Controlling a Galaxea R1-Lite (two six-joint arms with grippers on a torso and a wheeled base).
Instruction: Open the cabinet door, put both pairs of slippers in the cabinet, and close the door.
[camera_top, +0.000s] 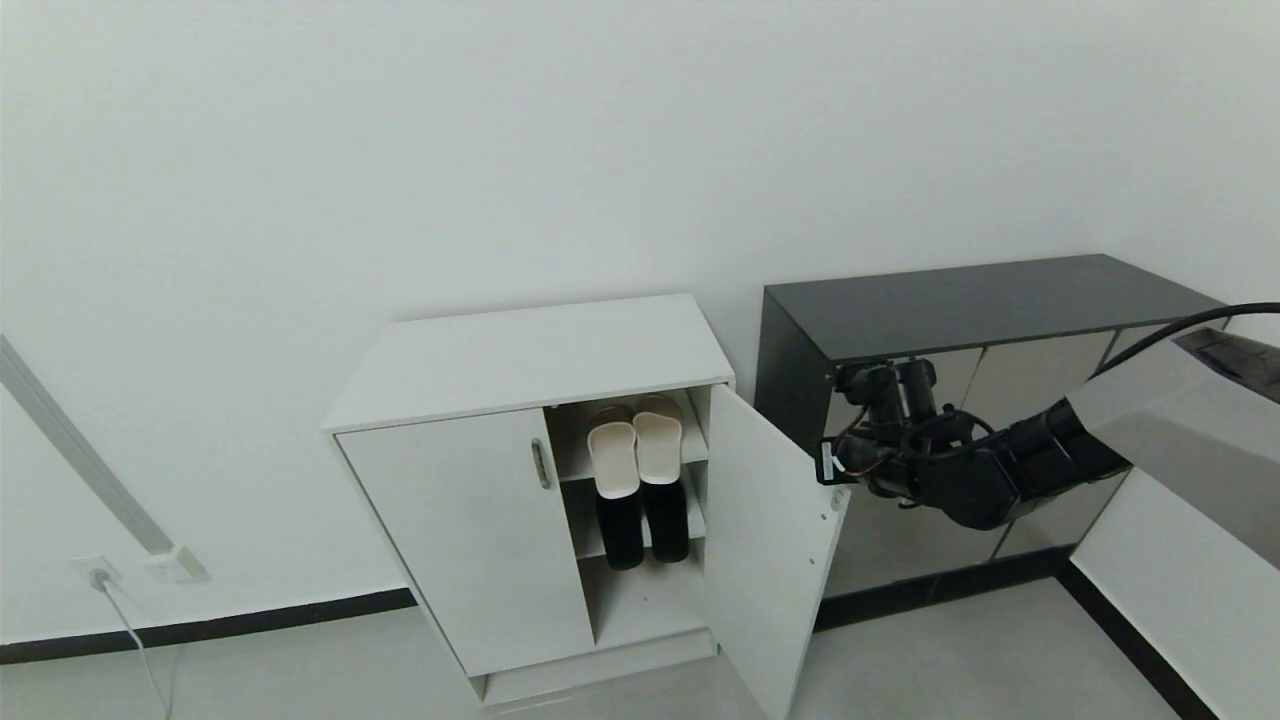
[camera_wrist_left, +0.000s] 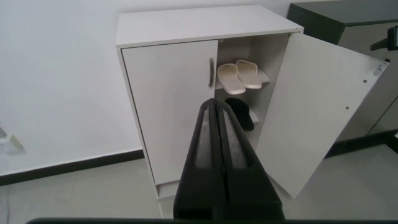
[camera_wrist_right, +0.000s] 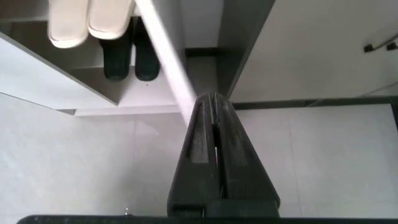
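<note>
The white cabinet (camera_top: 520, 360) stands against the wall with its left door shut and its right door (camera_top: 770, 540) swung wide open. A cream pair of slippers (camera_top: 636, 450) lies on the upper shelf, heels outward. A black pair (camera_top: 645, 525) lies on the shelf below. My right gripper (camera_top: 828, 470) is shut, its tips against the free edge of the open door (camera_wrist_right: 165, 50). In the right wrist view my right gripper (camera_wrist_right: 213, 96) shows both pairs (camera_wrist_right: 90, 22) beyond the door edge. My left gripper (camera_wrist_left: 214, 102) is shut and holds nothing, some way in front of the cabinet.
A dark cabinet with mirrored fronts (camera_top: 960, 300) stands right of the white one, just behind the open door. A white wall (camera_top: 1180, 570) runs along the right. A wall socket with a cable (camera_top: 95, 575) is at lower left. Grey floor lies in front.
</note>
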